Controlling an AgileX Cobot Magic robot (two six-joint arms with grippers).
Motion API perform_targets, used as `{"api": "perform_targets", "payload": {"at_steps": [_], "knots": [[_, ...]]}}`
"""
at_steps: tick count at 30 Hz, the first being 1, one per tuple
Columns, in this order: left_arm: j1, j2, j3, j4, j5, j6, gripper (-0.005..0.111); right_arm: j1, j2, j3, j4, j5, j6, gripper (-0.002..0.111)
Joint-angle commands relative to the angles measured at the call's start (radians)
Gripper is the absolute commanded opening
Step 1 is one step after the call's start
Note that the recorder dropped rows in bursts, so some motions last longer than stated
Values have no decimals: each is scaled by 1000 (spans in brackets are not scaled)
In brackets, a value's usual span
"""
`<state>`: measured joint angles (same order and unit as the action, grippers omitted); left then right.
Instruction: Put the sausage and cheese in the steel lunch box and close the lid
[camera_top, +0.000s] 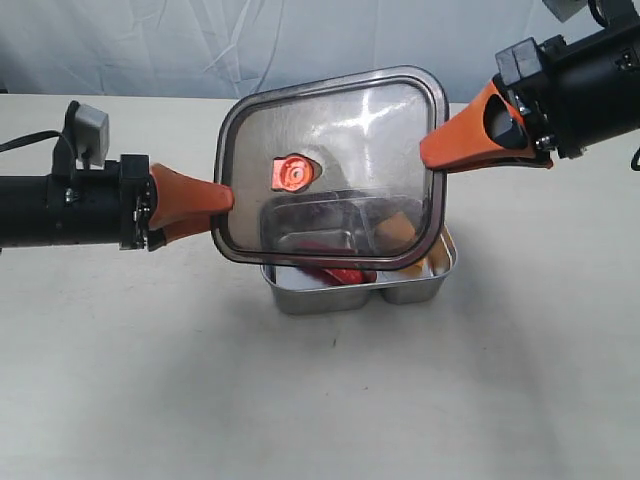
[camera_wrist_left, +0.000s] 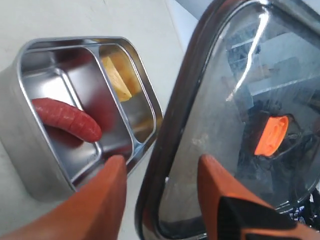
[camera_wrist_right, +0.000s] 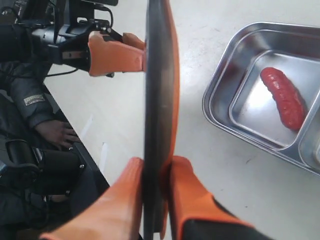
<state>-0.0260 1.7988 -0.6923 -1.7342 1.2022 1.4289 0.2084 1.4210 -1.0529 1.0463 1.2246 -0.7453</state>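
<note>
Lid (camera_top: 350, 130) up in the air, tilted, its lower part overlapping the far side of the steel lunch box (camera_top: 300, 300) in the exterior view; not yet seated. Right gripper (camera_wrist_right: 156, 165) pinched tight on the lid's right edge, one finger on each face, orange seal side turned toward the box. Left gripper (camera_wrist_left: 160, 162) astride the lid's left edge with jaws apart: table shows between one finger and the rim in the left wrist view, so judged not clamping. Box stands on the table (camera_top: 150, 390) about mid-scene. Sausage (camera_wrist_left: 67, 120) lies in the left, larger compartment. Cheese (camera_wrist_left: 120, 75) sits in the right compartment beyond the divider. Progress, as judged: both foods loaded, so the filling step is done. Left to do: level the lid, centre it over the box, lower it, press the rim home. Writing: none legible. Orange valve (camera_top: 293, 173) at lid centre carries a raised round mark, too small to read. No brand or label visible on box, lid or arms.
</note>
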Motion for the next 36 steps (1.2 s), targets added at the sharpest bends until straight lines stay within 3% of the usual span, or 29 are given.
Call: {"api": "perform_targets", "payload": {"at_steps": [1,9,14,15,20,29,36], "knots": [[-37,2,-19,-10,19,5,44,2,-10,6,39,-3,-20,-1],[-37,2,-26,-10,19,7,40,2,-8,6,29,-3,-11,-1],[-37,2,-26,-10,19,7,3,2,21,6,18,-3,-11,-1],[-37,2,-26,-10,19,8,1,2,33,6,16,-3,-11,-1],[-47,2,-26,-10,19,2,0,2,85,6,2,-3,-11,-1],[-170,2,-32,-10,19,10,0,2,158,6,-122,-79,49,-1],[-175,2,-32,-10,19,10,0,2,218,-43,-163,-207,128,-1]]}}
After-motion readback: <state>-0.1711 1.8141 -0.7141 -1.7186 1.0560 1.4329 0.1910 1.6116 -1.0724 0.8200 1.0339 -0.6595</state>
